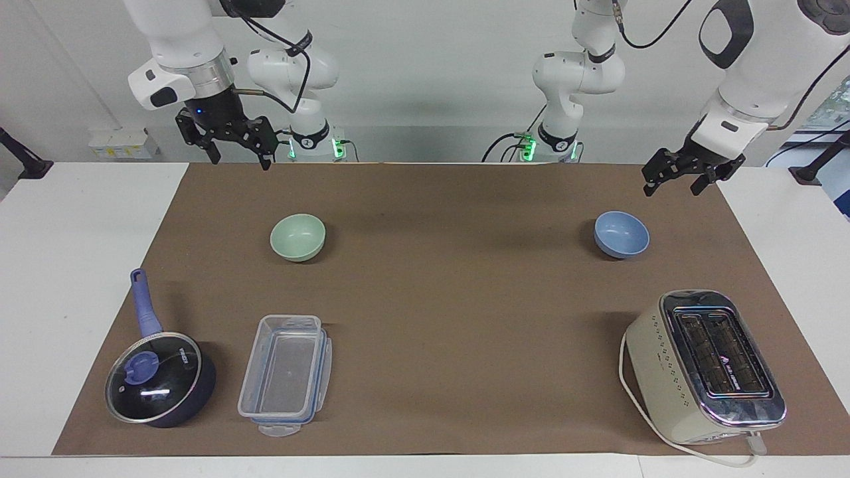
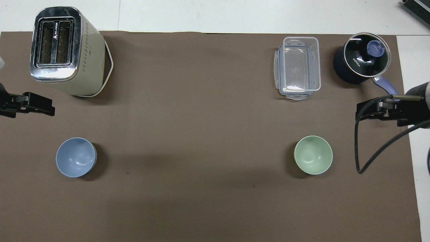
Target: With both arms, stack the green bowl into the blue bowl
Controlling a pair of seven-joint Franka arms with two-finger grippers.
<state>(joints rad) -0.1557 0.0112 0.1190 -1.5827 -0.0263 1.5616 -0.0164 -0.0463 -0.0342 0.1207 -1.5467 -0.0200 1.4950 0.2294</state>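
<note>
My right gripper (image 1: 238, 159) hangs with its fingers spread wide and nothing between them, up in the air over the mat's edge at the right arm's end of the table. My left gripper (image 1: 672, 181) is just as empty, fingers apart, hanging over the mat's edge at the left arm's end.

The green bowl (image 1: 298, 236) sits upright on the brown mat (image 1: 451, 312), toward the right arm's end. The blue bowl (image 1: 621, 234) sits upright toward the left arm's end, well apart from the green one and about as near to me. Neither is touched yet, so nothing of the stacking is done.

I judge the first move is my right arm's: come down over the green bowl, straddle its rim with one finger inside and one outside, and close gently. The wall is thin and smooth, so a shallow pinch could slip. My left gripper could steady the blue bowl so it does not slide when the green one drops in.

Farther from me stand a lidded saucepan (image 1: 161, 378) and a clear plastic container (image 1: 285, 375) at the right arm's end, and a toaster (image 1: 704, 365) at the left arm's end. The stretch of mat between the two bowls is bare, so I see nothing in the way.
</note>
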